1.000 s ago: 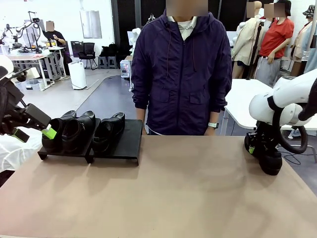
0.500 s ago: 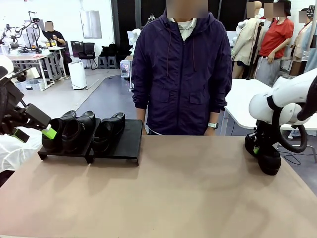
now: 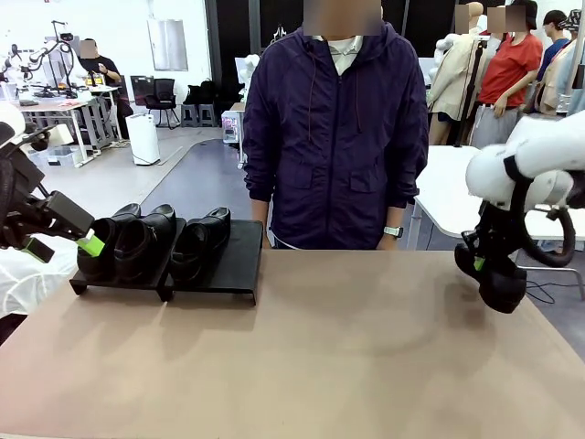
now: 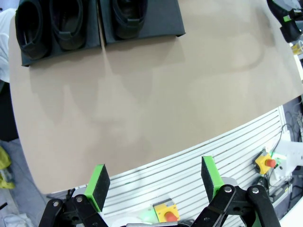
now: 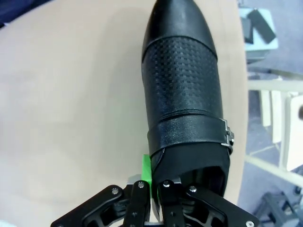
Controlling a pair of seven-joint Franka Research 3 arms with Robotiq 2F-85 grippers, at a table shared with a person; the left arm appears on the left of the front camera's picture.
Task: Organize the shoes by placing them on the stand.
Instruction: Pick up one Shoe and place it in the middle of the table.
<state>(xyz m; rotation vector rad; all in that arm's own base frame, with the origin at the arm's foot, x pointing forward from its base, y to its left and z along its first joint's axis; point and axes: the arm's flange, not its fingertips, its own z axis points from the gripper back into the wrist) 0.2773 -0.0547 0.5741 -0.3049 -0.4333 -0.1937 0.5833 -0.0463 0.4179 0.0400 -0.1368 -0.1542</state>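
Lifted since earlier, shoe (image 5: 184,94) in right tool (image 5: 151,187), unbranded

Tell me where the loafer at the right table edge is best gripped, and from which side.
By the side wall of its collar at the heel opening, from above. The loafer is broad and rounded everywhere else; only that thin open rim fits between fingers. The right gripper is clamped there, one finger inside.

bright even light, soft shadows, sharp
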